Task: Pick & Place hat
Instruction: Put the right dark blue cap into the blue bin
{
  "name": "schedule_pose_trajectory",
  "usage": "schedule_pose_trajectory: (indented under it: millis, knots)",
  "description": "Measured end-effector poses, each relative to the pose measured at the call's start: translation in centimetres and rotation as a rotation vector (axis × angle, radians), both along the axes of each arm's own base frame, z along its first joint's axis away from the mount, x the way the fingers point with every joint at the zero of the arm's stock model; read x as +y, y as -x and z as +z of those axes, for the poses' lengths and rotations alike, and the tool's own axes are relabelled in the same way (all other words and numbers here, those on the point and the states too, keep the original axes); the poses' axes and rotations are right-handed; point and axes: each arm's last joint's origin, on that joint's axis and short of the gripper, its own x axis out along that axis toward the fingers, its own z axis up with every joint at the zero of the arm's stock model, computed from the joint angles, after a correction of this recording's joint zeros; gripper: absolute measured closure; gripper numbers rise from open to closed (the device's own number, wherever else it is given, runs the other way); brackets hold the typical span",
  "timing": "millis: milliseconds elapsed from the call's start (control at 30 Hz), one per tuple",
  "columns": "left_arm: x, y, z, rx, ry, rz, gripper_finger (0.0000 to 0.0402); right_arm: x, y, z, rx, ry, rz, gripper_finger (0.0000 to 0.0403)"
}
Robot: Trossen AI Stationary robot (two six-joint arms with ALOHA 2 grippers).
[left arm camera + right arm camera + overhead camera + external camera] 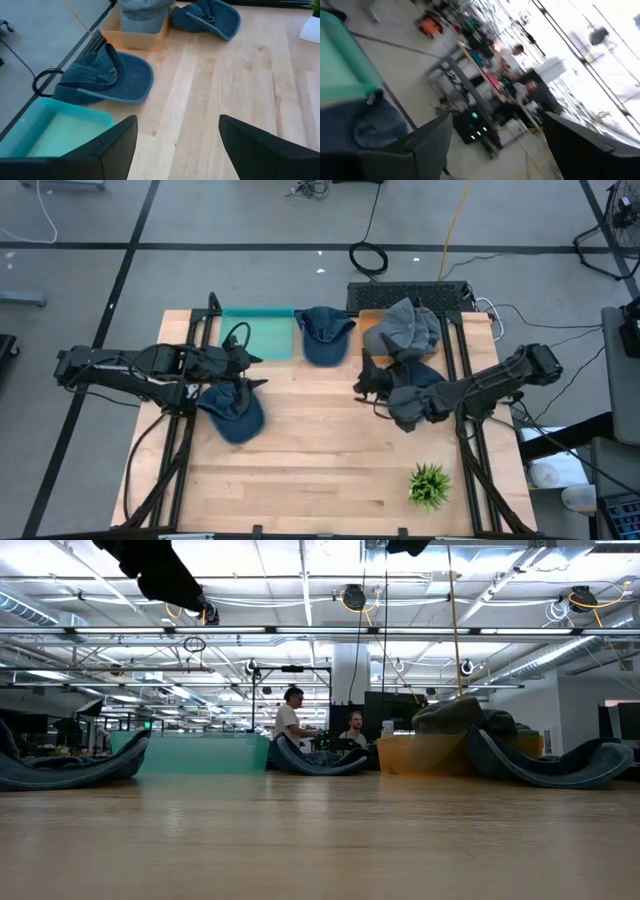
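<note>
Several denim hats are on the table. One blue hat (232, 414) lies crown-down below my left gripper (254, 371), which hovers open above the table. A second blue hat (325, 335) rests beside the teal tray (258, 332). Grey hats (410, 326) are heaped on the orange bin (372, 330). A dark blue hat (415, 402) lies under my right arm. My right gripper (364, 385) is raised and open, pointing level toward the table's back, with nothing between its fingers (425, 145). The left wrist view shows its open fingers (115, 145) above bare wood.
A small green plant (430, 485) stands near the table's front right. A black vented box (410, 293) sits behind the orange bin. Bare wood (320, 450) spans the middle and front. People sit at desks (320, 730) far beyond the table.
</note>
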Motion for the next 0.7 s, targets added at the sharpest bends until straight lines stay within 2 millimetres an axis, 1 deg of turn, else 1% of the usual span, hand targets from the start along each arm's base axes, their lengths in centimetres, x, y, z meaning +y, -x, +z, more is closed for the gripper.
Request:
schedule_pose_trajectory:
  millis: [67,133,200,267,333,367,400,467,533,600,700]
  knots:
    - [-0.1,0.0,0.0,0.000,0.011,-0.016,0.0111,0.2,-0.2,-0.8,0.078,0.009,0.128,0.0108]
    - [-0.1,0.0,0.0,0.002,0.011,-0.030,0.0108,0.4,-0.2,-1.9,0.227,0.017,0.299,0.0108]
    - [-0.1,0.0,0.0,0.003,0.020,-0.044,0.0108,0.4,0.2,-3.1,0.381,-0.015,0.445,0.0108]
    - [-0.2,0.0,0.0,0.003,0.037,-0.063,0.0108,-0.2,0.6,-4.5,0.485,-0.112,0.522,0.0108]
    - [-0.3,0.0,0.0,0.002,0.048,-0.076,0.0108,-1.1,1.3,-5.8,0.513,-0.259,0.496,0.0108]
    - [-0.3,0.0,0.0,0.001,0.058,-0.081,0.0108,-1.6,1.6,-6.3,0.479,-0.342,0.453,0.0108]
    - [-0.3,0.0,0.0,0.000,0.064,-0.079,0.0109,-2.0,1.8,-6.5,0.410,-0.419,0.397,0.0108]
    - [-0.3,-0.1,0.0,-0.001,0.064,-0.079,0.0112,-2.7,2.1,-6.7,0.234,-0.551,0.280,0.0108]
    - [-0.3,-0.1,0.0,-0.001,0.064,-0.077,0.0115,-3.1,2.2,-6.8,0.061,-0.671,0.203,0.0108]
    - [-0.3,0.0,0.0,0.000,0.064,-0.077,0.0119,-3.0,2.0,-6.8,-0.078,-0.799,0.178,0.0108]
    - [-0.3,0.0,-0.1,0.009,0.061,-0.079,0.0125,-2.6,1.7,-6.8,-0.204,-0.999,0.182,0.0108]
